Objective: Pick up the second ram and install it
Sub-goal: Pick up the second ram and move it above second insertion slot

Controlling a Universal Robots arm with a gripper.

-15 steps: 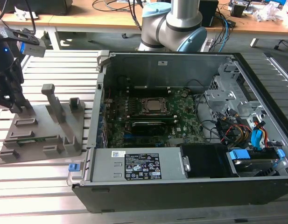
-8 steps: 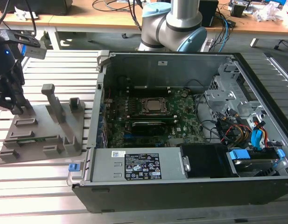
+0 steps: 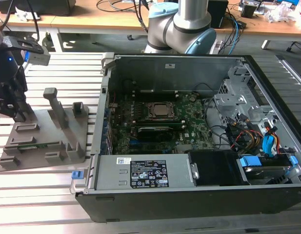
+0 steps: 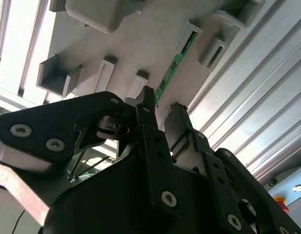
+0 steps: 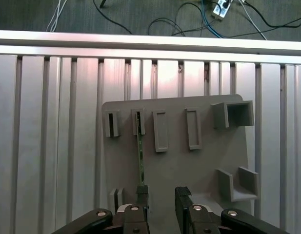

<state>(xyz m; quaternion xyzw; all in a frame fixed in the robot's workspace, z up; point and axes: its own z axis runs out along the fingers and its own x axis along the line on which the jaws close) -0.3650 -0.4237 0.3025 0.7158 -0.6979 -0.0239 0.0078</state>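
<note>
The second ram (image 5: 140,156) is a thin green stick standing on edge in a slot of the grey holder tray (image 5: 209,165). In the exterior view the ram (image 3: 39,145) lies low along the tray (image 3: 48,156) at that view's left. My gripper (image 5: 162,195) hangs just above the tray at one end of the stick, open. One finger (image 5: 142,192) sits in line with the stick's end, and the gap to the other finger holds nothing. The second wrist view shows the ram (image 4: 177,61) running away from the fingertips (image 4: 148,100). In the exterior view the gripper (image 3: 17,116) stands over the tray's far left corner.
An open computer case (image 3: 189,195) lies at the exterior view's right, with the green motherboard (image 3: 155,122) inside, cables and drive bays further right. The tray has several upright posts (image 3: 55,105) and other slots (image 5: 160,130). Everything rests on a slatted aluminium table (image 3: 38,190).
</note>
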